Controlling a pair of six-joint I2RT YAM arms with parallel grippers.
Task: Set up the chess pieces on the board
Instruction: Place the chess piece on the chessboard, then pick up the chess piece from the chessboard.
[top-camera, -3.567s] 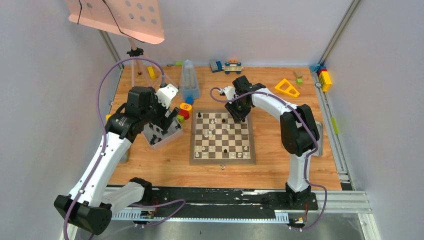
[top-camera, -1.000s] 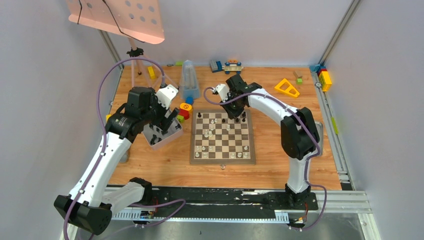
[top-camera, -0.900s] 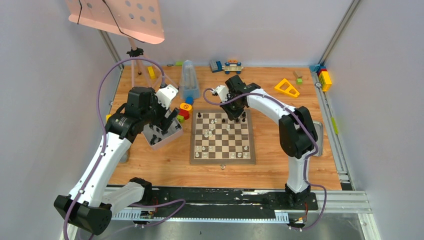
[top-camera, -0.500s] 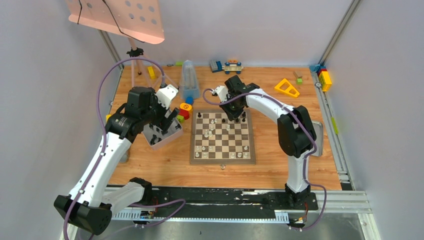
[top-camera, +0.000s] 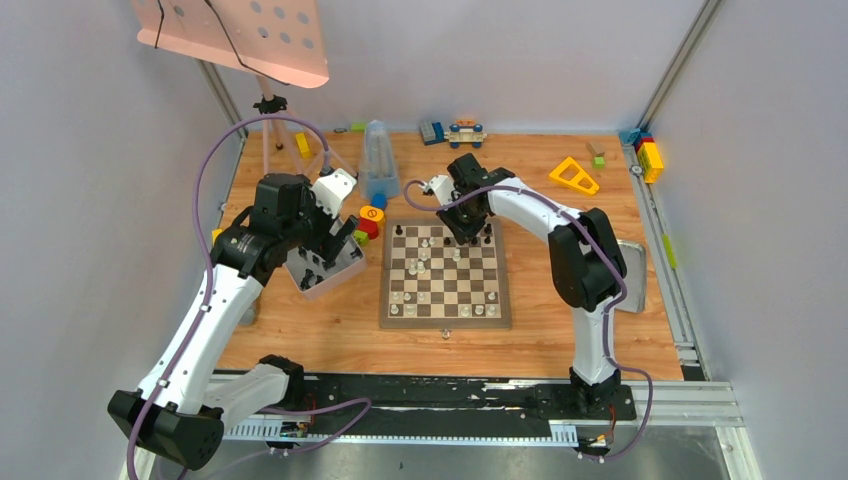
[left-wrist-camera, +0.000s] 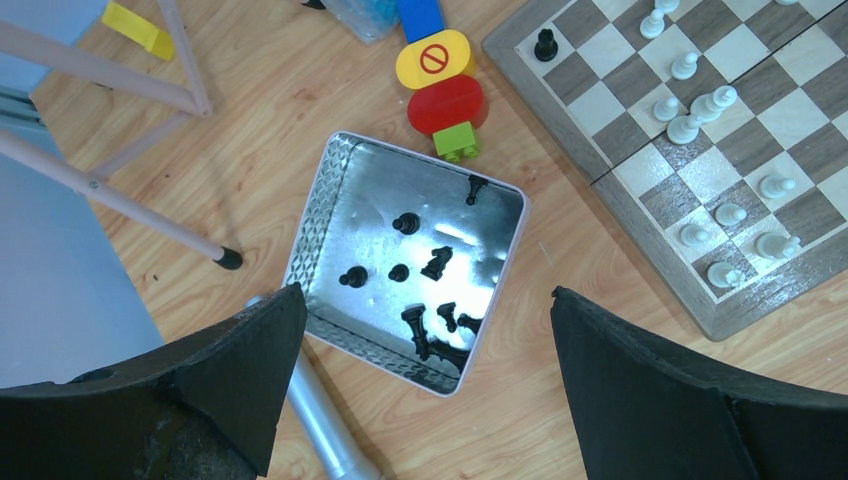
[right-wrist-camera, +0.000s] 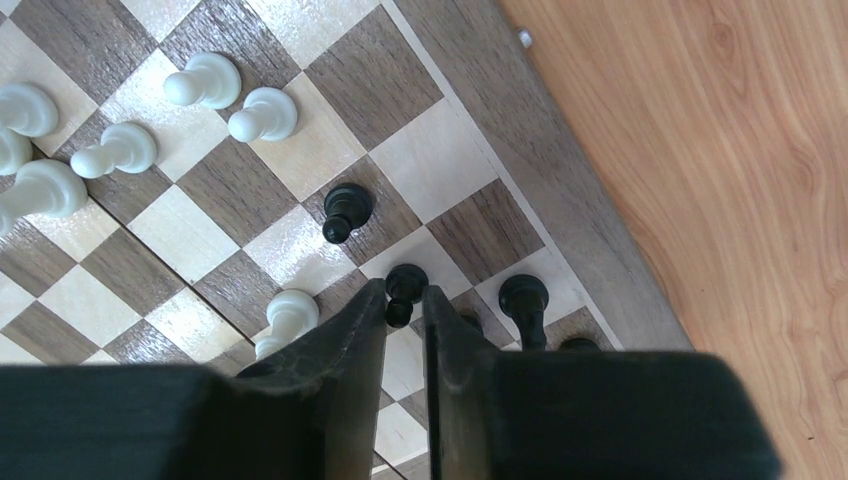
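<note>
The right hand (right-wrist-camera: 402, 295), its flat black fingers nearly pressed together, pinches a round-headed black pawn (right-wrist-camera: 405, 282) near the edge of the glossy wooden checkered board (right-wrist-camera: 555, 190). The left hand (left-wrist-camera: 425, 305) hangs spread above a square plastic box (left-wrist-camera: 335, 200) holding black pieces (left-wrist-camera: 436, 262).

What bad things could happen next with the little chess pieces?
1. The right gripper has its narrow jaws around a black pawn, with a white pawn and another black piece right beside it. Opening or lifting might knock one over.
2. In the plastic box under the open left gripper, several black pieces lie bunched near one corner, so grabbing only one could be tricky.
</note>
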